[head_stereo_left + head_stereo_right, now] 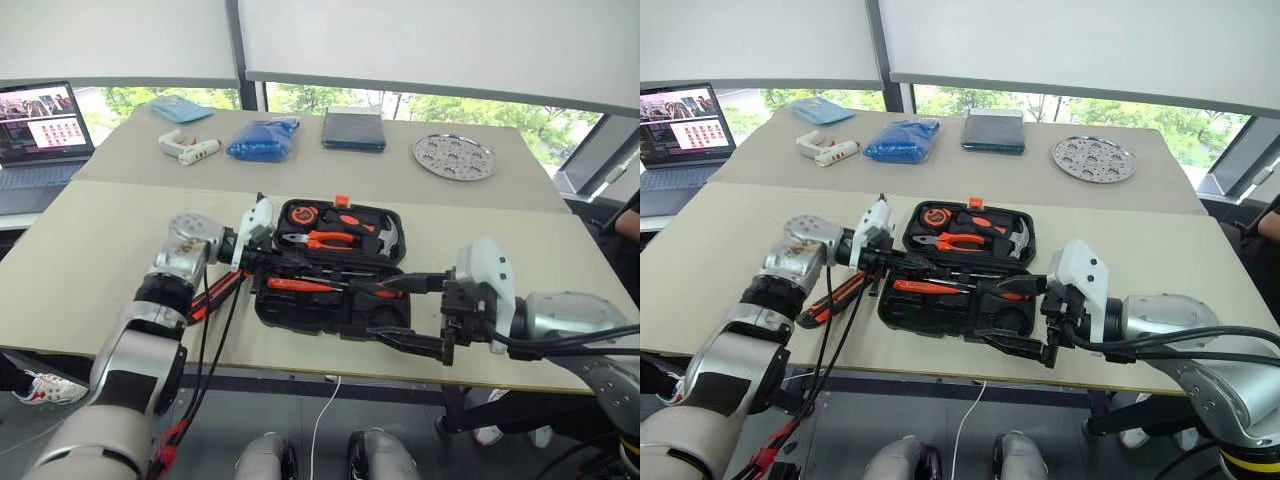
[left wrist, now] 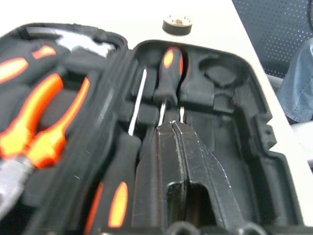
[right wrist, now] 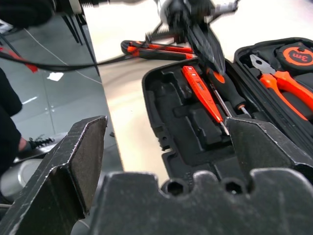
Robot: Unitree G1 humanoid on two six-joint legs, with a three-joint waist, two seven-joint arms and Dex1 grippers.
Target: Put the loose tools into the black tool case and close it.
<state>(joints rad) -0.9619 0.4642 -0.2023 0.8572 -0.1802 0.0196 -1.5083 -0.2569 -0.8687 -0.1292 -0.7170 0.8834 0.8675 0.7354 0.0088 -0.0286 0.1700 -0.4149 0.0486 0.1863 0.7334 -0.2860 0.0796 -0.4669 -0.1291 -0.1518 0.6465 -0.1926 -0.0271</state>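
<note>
The black tool case (image 1: pixel 330 318) lies open on the near table. Its far half holds pliers, a hammer and a tape measure. In the near half lie two screwdrivers (image 2: pixel 168 73) with orange-black handles and a slim orange tool (image 3: pixel 200 90). My left gripper (image 2: pixel 171 126) is shut, its tips low over the screwdriver shafts; I cannot tell whether it pinches one. Left of the case, the orange-black utility knife (image 1: pixel 215 295) lies on the table under my left arm's cables. A small dark tape roll (image 2: pixel 177 24) sits on the table just past the case. At the case's right end, my right gripper (image 1: pixel 395 312) stands wide open with nothing in it.
Left of the tables is a laptop; on the far table are a white glue gun (image 1: pixel 188 148), a blue bag (image 1: pixel 263 140), a dark blue folded item (image 1: pixel 353 130) and a round metal plate (image 1: pixel 453 156). A person (image 1: pixel 630 215) sits at the right edge.
</note>
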